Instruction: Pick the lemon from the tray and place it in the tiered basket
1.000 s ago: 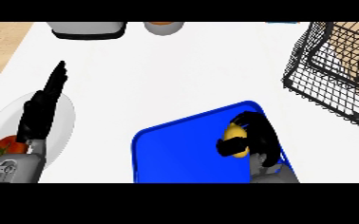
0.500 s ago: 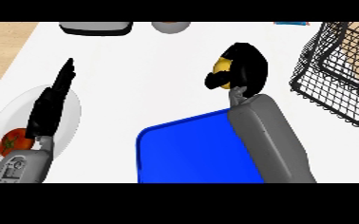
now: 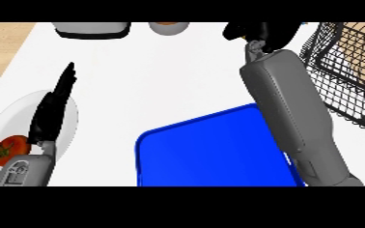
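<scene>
The right hand (image 3: 262, 31) has moved up and away from the blue tray (image 3: 206, 154), which now lies well behind it, nearer the robot, with no lemon on it. Its fingers are curled shut. The lemon is hidden now, but half a second ago it showed yellow inside that grasp, so it is most likely still carried there. The wire basket (image 3: 335, 72) stands just to the right of the hand, not yet under it. The pick looks done; the move across to the basket remains. The left hand (image 3: 51, 111) rests with straight fingers over a plate (image 3: 18, 118), far to the left.
</scene>
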`<control>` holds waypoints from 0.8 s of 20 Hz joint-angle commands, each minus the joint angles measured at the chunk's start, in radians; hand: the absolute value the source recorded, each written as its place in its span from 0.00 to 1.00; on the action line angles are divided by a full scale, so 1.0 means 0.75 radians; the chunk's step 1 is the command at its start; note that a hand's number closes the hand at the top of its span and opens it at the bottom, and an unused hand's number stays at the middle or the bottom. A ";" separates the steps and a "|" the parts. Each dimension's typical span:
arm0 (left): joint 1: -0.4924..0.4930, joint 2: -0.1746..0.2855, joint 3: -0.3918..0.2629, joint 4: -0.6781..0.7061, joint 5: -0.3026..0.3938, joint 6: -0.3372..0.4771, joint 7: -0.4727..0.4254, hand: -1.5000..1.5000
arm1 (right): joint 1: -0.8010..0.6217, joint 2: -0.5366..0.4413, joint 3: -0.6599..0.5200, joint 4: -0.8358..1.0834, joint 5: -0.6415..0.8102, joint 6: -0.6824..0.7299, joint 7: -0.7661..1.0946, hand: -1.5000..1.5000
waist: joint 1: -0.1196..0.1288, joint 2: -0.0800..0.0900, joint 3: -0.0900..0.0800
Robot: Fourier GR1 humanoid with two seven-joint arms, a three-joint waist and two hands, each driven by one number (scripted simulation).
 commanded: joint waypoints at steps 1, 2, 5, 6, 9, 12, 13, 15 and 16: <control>0.035 0.017 0.004 -0.043 -0.014 -0.007 0.005 0.50 | -0.115 -0.082 -0.016 0.030 0.120 0.189 0.146 1.00 | -0.011 -0.007 0.000; 0.026 0.009 0.000 -0.083 -0.008 -0.007 0.069 0.50 | -0.146 -0.153 -0.092 0.036 0.043 0.234 0.074 1.00 | -0.011 -0.007 0.001; 0.009 0.017 0.024 -0.045 -0.018 -0.020 0.054 0.50 | -0.167 -0.166 -0.155 0.069 -0.013 0.247 0.011 1.00 | -0.012 -0.002 0.001; 0.008 0.030 0.068 -0.013 0.025 -0.052 0.017 0.50 | -0.166 -0.165 -0.154 -0.009 -0.033 0.306 0.019 1.00 | -0.017 -0.004 0.001; 0.044 -0.039 -0.002 -0.101 -0.036 0.007 0.073 0.50 | -0.072 -0.241 -0.258 -0.044 -0.146 0.242 -0.118 1.00 | -0.019 -0.004 0.002; 0.021 -0.021 0.008 -0.137 -0.048 -0.010 0.100 0.50 | -0.136 -0.292 -0.246 0.130 -0.118 0.287 -0.185 1.00 | -0.003 0.000 0.002; 0.053 -0.035 0.013 -0.086 -0.061 -0.005 0.029 0.50 | -0.098 -0.323 -0.266 0.096 -0.141 0.247 -0.250 1.00 | -0.009 0.000 0.001; -0.031 -0.031 0.056 0.028 -0.039 -0.019 0.003 0.50 | -0.110 -0.354 -0.247 0.164 -0.098 0.269 -0.256 1.00 | -0.014 0.002 0.001; 0.021 -0.035 0.035 -0.039 -0.043 -0.020 0.031 0.50 | -0.055 -0.391 -0.230 0.147 -0.069 0.264 -0.279 1.00 | -0.013 0.000 0.001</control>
